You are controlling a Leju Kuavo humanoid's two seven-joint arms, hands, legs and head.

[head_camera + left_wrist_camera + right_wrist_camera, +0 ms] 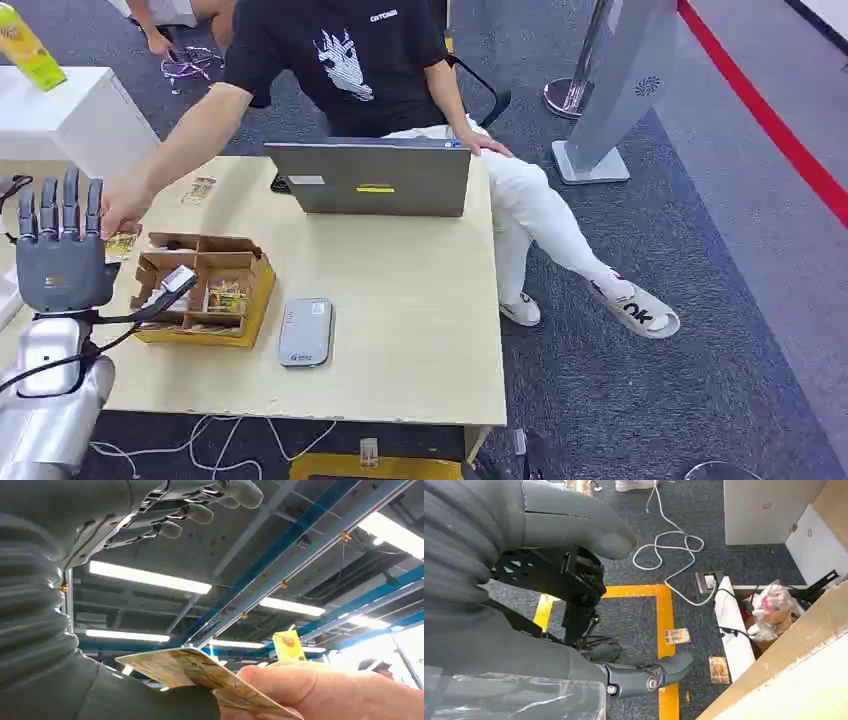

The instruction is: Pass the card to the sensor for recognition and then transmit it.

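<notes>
In the head view, the left hand (62,250) is raised at the left edge of the frame, fingers upright and apart, nothing held in it. Just right of it, partly hidden behind it, the card (121,243) is held by a person's hand (124,212) reaching in from the upper middle of the frame. Below and to the right of the card a divided cardboard box (204,288) is seen on the pale wooden table (400,320), with a grey sensor (306,332) right of it and an open laptop (370,176) toward the table's far edge. A broad bare stretch of tabletop is seen right of the sensor, out to the right edge. Grey carpet (640,260) lies beyond, crossed by a red stripe at upper right.

In the left wrist view, the card (200,675) is seen at lower centre, pinched by the person's hand (325,692) and lying against the robot's grey thumb; the dark fingers (195,512) are spread at the top, well apart from it. A ceiling with strip lights lies behind.

In the right wrist view, the right hand (574,575) hangs over carpet, a yellow floor line and white cable; whether its fingers are apart or closed cannot be told. Two loose cards (677,636) lie on the floor.
</notes>
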